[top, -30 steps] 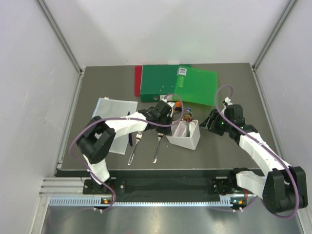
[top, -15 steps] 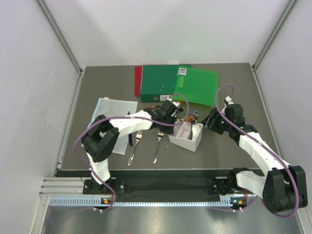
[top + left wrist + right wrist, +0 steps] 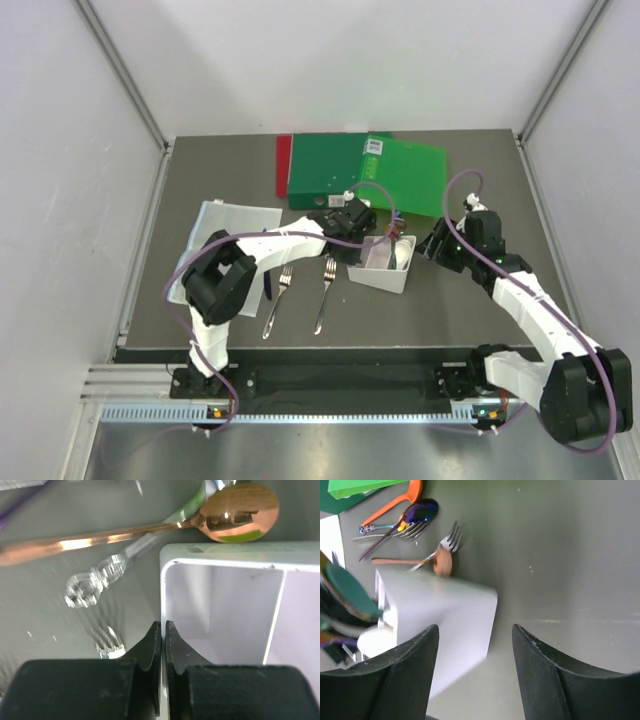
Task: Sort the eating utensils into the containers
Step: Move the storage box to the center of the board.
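Part-sorted — we see utensils (image 3: 398, 252) in white bin (image 3: 380, 274), forks (image 3: 324, 296) on worktop (image 3: 450, 300) | left end effector (image 3: 163, 630) pinches its wall | right end effector (image 3: 475, 628) spread, empty

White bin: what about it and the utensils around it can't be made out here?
- Top view: the bin's contents are too small to tell apart.
- Left wrist view: a clear utensil is blurred; fork or spoon unclear.
- Right wrist view: the bin is blurred; a teal utensil is cut off by the left edge.
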Motion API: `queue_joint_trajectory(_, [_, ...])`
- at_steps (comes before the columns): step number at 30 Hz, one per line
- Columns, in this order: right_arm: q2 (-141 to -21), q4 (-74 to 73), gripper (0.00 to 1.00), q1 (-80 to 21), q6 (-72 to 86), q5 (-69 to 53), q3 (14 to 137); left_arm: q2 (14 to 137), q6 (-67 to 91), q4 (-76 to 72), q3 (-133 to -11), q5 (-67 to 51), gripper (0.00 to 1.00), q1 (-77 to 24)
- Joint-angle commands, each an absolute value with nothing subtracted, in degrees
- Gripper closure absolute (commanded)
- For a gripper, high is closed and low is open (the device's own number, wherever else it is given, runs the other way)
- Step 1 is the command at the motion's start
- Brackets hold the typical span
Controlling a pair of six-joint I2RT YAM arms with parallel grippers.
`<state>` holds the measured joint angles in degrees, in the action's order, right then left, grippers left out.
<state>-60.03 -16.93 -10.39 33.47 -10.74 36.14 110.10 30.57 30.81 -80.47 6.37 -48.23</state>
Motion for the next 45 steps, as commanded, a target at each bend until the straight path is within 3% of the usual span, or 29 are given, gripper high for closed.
queue_joint_trajectory(1, [-57.92,-18.37,0.39,-11.16,31.99,-9.06,39.2,112.67,35.59,25.83,-87.61,11.42,1.0,-47.99])
queue_joint_trajectory(8, [-56.6,-20.83,0.38,-10.72,30.32,-7.12,40.6,116.8,38.32,29.44,-93.68,16.61,1.0,-49.04])
queue_joint_trajectory(19, [-55.99,-20.48,0.37,-9.23,29.44,-6.59,38.59,115.93,36.91,31.99,-95.45,17.4,0.78,-50.36])
queue_joint_trajectory(27, [-57.74,-19.78,0.37,-8.17,29.0,-7.29,38.32,114.17,36.39,34.62,-97.29,14.77,0.72,-50.36])
queue_joint_trajectory(29, [-57.83,-19.6,0.37,-8.0,28.92,-7.3,38.32,113.12,36.3,35.42,-97.29,15.2,0.71,-50.27])
queue_joint_trajectory(34, [-59.15,-19.25,0.37,-7.47,28.3,-7.12,38.41,107.5,34.55,36.73,-96.15,20.65,0.55,-49.92])
queue_joint_trajectory(45, [-62.58,-19.34,0.37,-6.5,27.16,-6.25,40.87,97.03,23.13,35.16,-87.98,17.33,0.46,-40.97])
